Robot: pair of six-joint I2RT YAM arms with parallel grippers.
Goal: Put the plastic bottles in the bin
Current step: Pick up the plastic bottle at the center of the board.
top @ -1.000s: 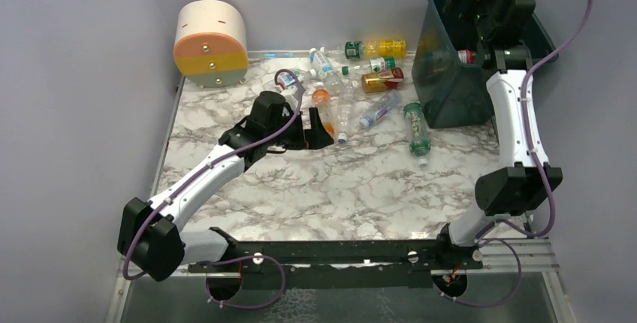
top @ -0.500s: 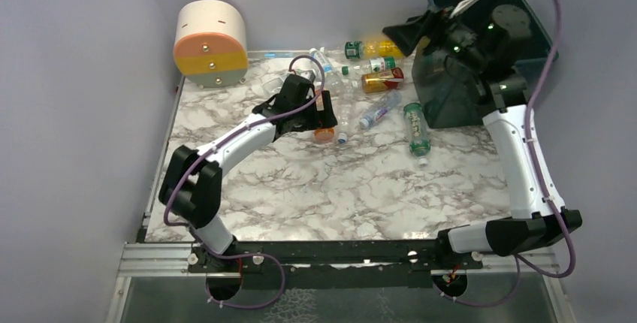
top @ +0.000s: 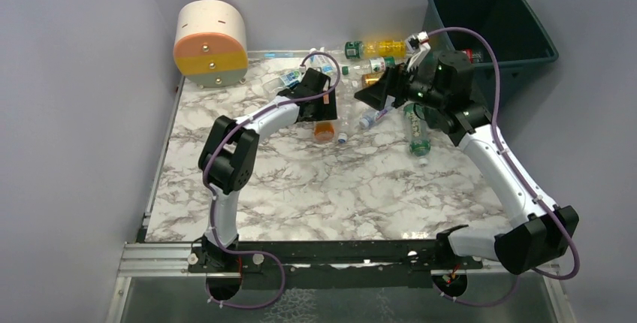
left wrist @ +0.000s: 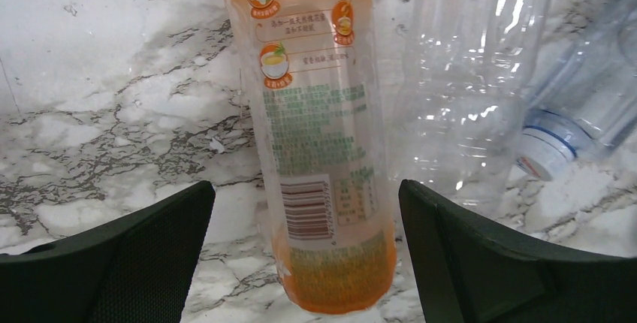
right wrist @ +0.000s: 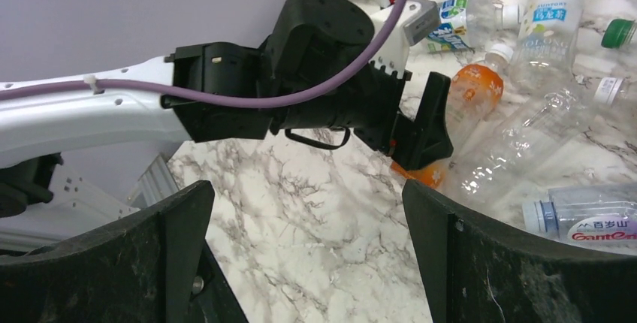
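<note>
Several plastic bottles lie at the back of the marble table, among them a yellow one [top: 379, 47] and a green-labelled one [top: 418, 131]. An orange-tinted bottle [left wrist: 323, 150] [top: 324, 131] lies between the wide-apart jaws of my left gripper [left wrist: 308, 263] [top: 323, 116], which is open, with a gap on each side. A clear bottle [left wrist: 466, 98] lies just to its right. My right gripper [right wrist: 308, 255] [top: 372, 96] hangs open over bare marble beside the cluster, holding nothing. The dark teal bin [top: 526, 19] stands at the back right, with a red-capped bottle [top: 472, 55] inside.
A round cream, orange and yellow drum [top: 211, 43] stands at the back left corner. The left arm [right wrist: 113, 109] stretches across the right wrist view. Grey walls close in the table on the left, back and right.
The left arm has reached farther back, bringing its jaws astride the orange bottle. The right arm has swung down and left from over the bin to the bottle cluster.
</note>
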